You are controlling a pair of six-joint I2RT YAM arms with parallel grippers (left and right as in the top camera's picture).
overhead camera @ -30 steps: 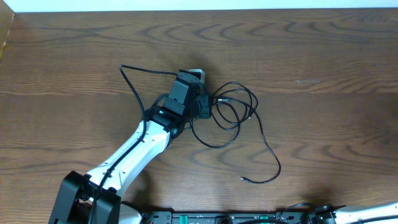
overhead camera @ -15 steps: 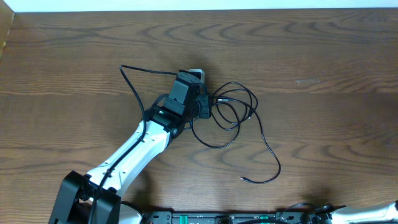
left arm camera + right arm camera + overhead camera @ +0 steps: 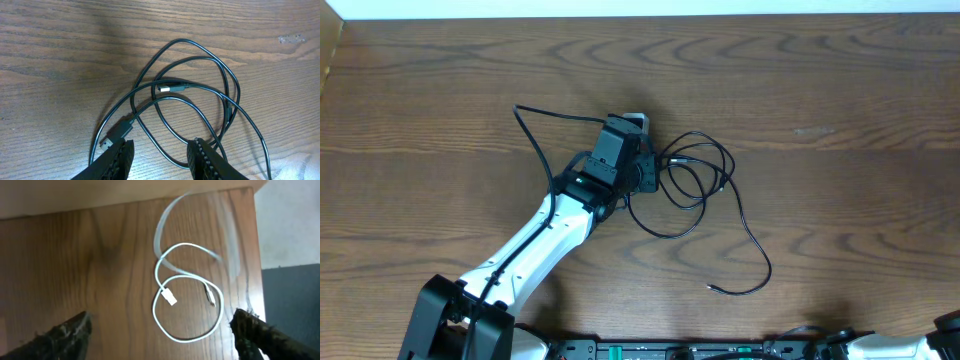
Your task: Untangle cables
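My left hand (image 3: 162, 150) sat low over the surface (image 3: 50, 50), its fingers (image 3: 122, 157) partly spread at the bottom edge of the wrist view. It pinched nothing! A strand of the black cable (image 3: 172, 86) ran across the gap between them, and one plug lay just beside the left finger. The rest coiled in overlapping loops up through the middle of the frame.

My right hand (image 3: 161, 317) was spread wide and held nothing. The white cable (image 3: 170, 298) lay below it in a small loop, centre-right, near the surface's right edge; its upper strand looked blurred.
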